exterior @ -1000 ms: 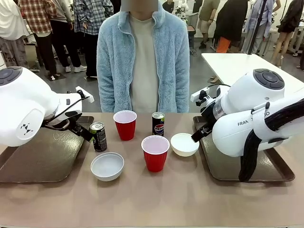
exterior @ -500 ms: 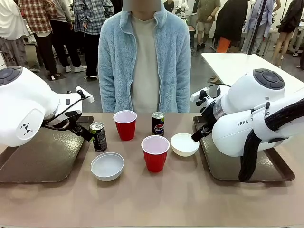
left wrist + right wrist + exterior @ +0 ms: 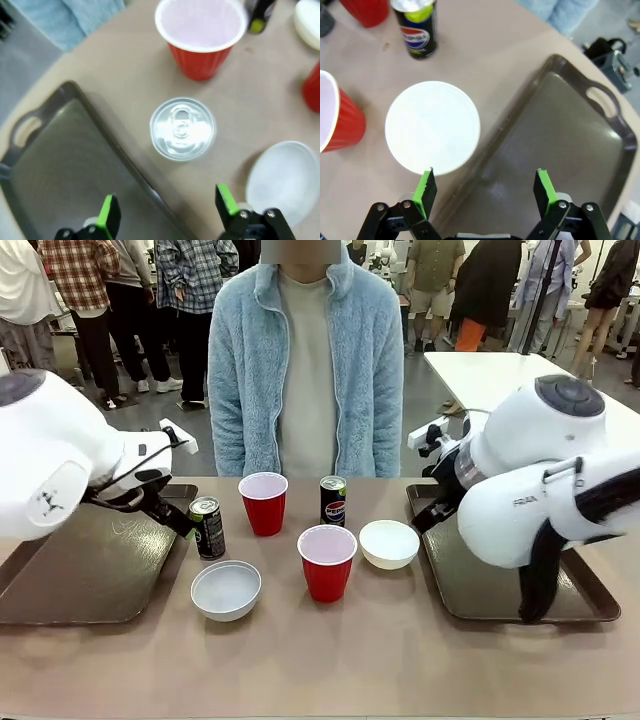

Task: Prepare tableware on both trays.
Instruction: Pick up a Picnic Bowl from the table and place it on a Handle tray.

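— Between left tray (image 3: 90,570) and right tray (image 3: 480,590), on the worktop (image 3: 400,660), what is crowding the green can (image 3: 207,527)?
— A cup (image 3: 263,502) is standing just behind, a bowl (image 3: 226,589) in front. The can is standing upright, top up, with the left hand (image 3: 166,197) hanging wide open above. The right hand (image 3: 485,175) is gaping over the other bowl (image 3: 432,127) at its edge.

The table (image 3: 400,660) carries eight things, in four pairs. There are two red cups, the far cup (image 3: 263,502) and the near cup (image 3: 327,562). There are two white bowls, the left bowl (image 3: 226,590) and the right bowl (image 3: 389,543). There are two drink cans, the black-green can (image 3: 207,527) and the Pepsi can (image 3: 333,500). There are two dark brown trays, the left tray (image 3: 90,565) and the right tray (image 3: 480,595).
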`<action>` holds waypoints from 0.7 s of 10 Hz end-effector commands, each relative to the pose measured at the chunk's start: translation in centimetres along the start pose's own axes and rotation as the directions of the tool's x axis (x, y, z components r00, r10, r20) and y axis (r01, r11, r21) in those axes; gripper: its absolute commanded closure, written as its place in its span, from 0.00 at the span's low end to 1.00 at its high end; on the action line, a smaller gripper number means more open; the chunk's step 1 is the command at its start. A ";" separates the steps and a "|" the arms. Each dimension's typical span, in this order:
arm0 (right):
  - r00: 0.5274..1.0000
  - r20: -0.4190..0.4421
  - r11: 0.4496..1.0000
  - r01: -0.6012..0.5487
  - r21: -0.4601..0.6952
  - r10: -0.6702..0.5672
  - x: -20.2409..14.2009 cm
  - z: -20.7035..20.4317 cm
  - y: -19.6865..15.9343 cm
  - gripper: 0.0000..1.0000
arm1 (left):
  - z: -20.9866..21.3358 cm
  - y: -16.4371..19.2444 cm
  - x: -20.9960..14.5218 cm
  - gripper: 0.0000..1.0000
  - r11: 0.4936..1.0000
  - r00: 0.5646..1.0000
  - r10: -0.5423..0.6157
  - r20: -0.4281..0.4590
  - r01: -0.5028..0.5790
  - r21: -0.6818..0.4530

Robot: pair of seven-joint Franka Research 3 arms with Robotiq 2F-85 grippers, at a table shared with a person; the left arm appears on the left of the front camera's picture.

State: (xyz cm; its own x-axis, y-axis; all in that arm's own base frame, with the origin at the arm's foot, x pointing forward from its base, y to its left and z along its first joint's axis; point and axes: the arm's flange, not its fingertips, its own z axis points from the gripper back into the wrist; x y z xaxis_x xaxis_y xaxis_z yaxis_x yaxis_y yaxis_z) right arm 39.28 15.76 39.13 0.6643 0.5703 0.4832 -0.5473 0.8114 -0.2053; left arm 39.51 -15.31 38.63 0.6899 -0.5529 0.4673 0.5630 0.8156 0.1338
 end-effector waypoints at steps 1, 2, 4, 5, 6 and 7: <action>0.995 -0.089 0.998 0.037 -0.055 -0.042 -2.0 5.9 2.7 0.00 | 6.4 -2.8 -1.9 0.00 0.998 0.997 -0.040 -0.064 0.037 -0.048; 0.989 -0.141 0.998 0.048 -0.045 -0.053 -3.3 8.1 3.2 0.00 | 8.4 -3.7 -2.8 0.00 0.995 0.991 -0.070 -0.113 0.061 -0.082; 0.964 -0.259 0.997 0.067 0.028 -0.057 -7.1 12.2 6.1 0.00 | 11.9 -6.1 -5.0 0.00 0.991 0.970 -0.070 -0.232 0.041 -0.129; 0.949 -0.312 0.997 0.069 0.043 -0.052 -8.7 12.6 7.5 0.00 | 12.5 -6.7 -5.6 0.00 0.991 0.966 -0.064 -0.251 0.033 -0.126; 0.941 -0.329 0.993 0.104 0.051 -0.082 -9.8 12.4 8.0 0.00 | 12.9 -7.3 -5.8 0.00 0.992 0.966 -0.043 -0.254 0.012 -0.122; 0.954 -0.290 0.997 0.079 -0.025 -0.082 -9.4 11.8 7.1 0.00 | 11.8 -5.7 -2.2 0.00 0.990 0.968 -0.093 -0.234 0.066 -0.124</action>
State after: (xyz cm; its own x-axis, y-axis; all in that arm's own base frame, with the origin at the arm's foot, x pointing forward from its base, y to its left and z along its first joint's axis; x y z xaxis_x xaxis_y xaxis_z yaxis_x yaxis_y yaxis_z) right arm 25.77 17.67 48.03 0.8170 0.5456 0.1864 -0.5253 0.8377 -0.1497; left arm 27.67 -16.50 48.23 0.7279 -0.6516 0.2136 0.6592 0.7507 0.0435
